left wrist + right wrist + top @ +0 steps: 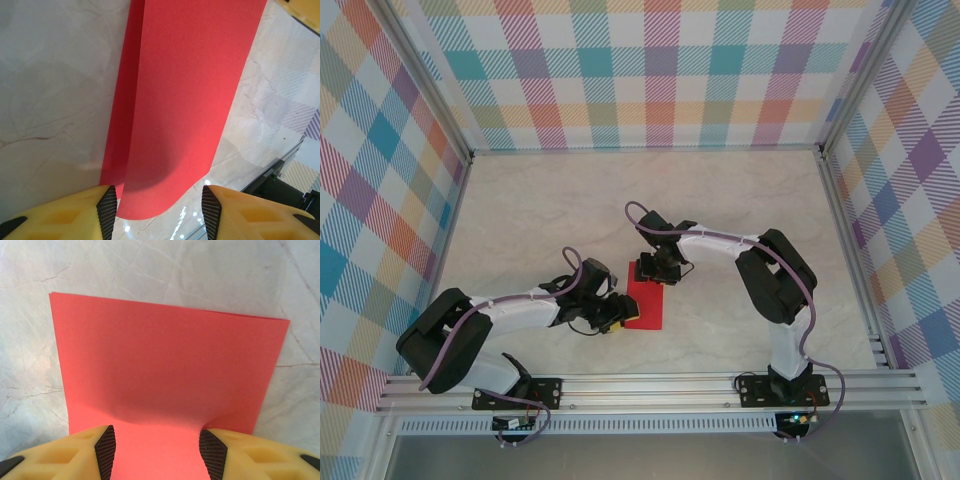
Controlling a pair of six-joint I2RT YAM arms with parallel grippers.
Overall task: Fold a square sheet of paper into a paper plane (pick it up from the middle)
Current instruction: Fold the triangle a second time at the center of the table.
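The square sheet of paper [647,303] is bright red and lies folded over into a narrow rectangle on the marble table, between the two arms. No paper plane is in view. My left gripper [610,312] is at the sheet's left side, jaws open. In the left wrist view the sheet [185,90] has a curled upper layer, whose rounded end hangs between the fingertips [107,212] without being pinched. My right gripper [657,268] is at the sheet's far end, jaws open. Its pads [213,452] are on top of the sheet [167,360], which bulges slightly between them.
The pale marble tabletop [540,210] spreads all round the sheet. Checked walls close in the back and both sides. An aluminium rail [650,385] with the arm bases runs along the near edge.
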